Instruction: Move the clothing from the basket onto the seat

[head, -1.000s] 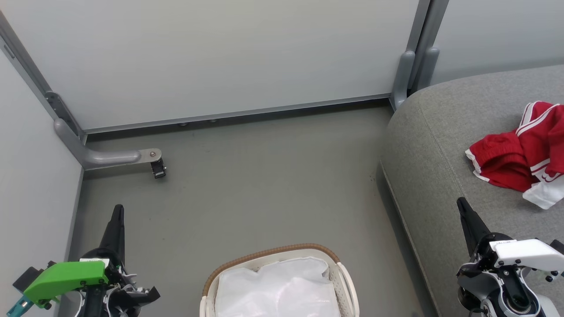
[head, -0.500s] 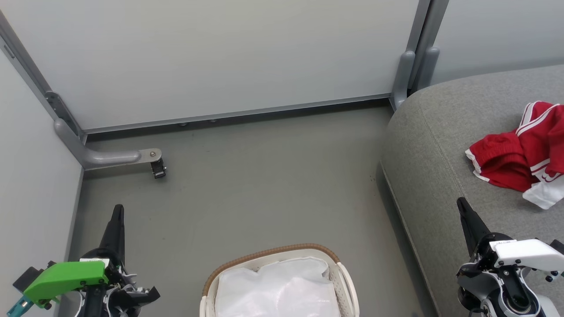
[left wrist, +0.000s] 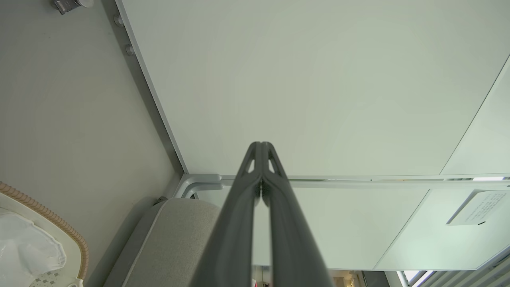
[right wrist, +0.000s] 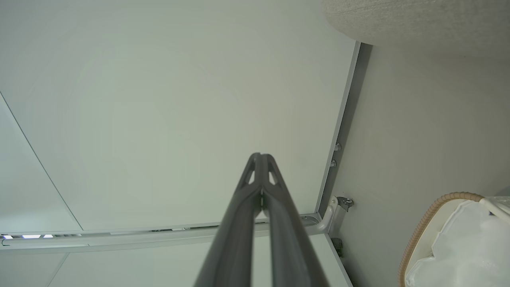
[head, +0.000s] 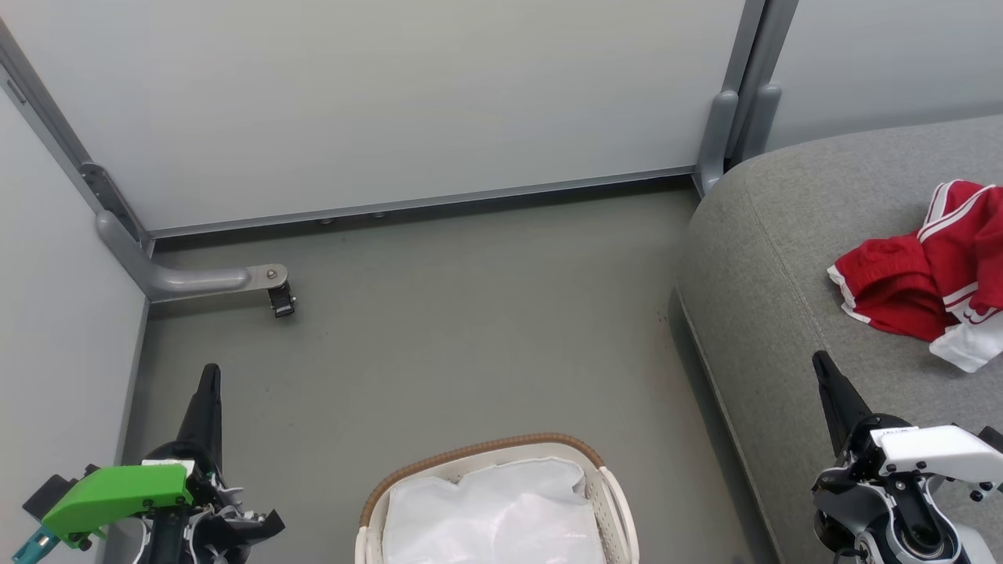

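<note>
Nothing moves vs. a sec ago: same spots, same view. The red clothing (head: 925, 274) lies in a heap on the grey seat (head: 783, 258), far right, w/ white trim showing. The basket (head: 482, 448) sits on the floor (head: 470, 329) at bottom middle, near the seat's left edge; the white liner (head: 494, 509) lies inside it. L gripper (head: 209, 374) is low left, tips pressed together, holding nothing. R gripper (head: 820, 362) is low right, seen against the seat, also pinched tight & holding nothing, apart from the clothing.
</note>
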You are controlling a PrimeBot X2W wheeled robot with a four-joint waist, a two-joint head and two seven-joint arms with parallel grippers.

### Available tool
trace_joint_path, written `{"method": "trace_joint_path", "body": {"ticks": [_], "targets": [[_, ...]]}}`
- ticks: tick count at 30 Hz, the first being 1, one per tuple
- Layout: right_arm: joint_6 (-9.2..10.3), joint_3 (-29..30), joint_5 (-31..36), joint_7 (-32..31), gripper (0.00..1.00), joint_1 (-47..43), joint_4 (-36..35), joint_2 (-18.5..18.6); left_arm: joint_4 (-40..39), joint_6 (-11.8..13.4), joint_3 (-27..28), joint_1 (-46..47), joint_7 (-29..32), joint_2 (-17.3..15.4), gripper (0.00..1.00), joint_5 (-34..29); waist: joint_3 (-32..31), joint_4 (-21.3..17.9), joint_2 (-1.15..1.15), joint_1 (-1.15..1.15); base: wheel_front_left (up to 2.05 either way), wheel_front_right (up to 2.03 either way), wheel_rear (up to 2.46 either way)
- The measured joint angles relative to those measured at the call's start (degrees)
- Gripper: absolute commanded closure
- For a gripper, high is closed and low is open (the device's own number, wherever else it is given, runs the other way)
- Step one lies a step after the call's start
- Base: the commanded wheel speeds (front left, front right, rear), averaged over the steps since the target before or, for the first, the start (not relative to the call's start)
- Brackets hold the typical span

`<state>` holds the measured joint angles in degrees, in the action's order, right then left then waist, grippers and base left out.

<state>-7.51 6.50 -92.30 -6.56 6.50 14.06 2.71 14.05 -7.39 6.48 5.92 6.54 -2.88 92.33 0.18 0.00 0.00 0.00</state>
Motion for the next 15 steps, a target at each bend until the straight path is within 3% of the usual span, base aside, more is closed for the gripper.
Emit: {"method": "trace_joint_path", "body": {"ticks": [15], "targets": [[0.01, 0.00, 0.00, 0.00, 1.00, -0.01, 0.00, 0.00, 0.00, 0.00, 0.00, 0.00, 0.00, 0.01, 1.00, 0.00, 0.00, 0.00, 0.00, 0.00, 0.00, 0.00, 0.00]]}}
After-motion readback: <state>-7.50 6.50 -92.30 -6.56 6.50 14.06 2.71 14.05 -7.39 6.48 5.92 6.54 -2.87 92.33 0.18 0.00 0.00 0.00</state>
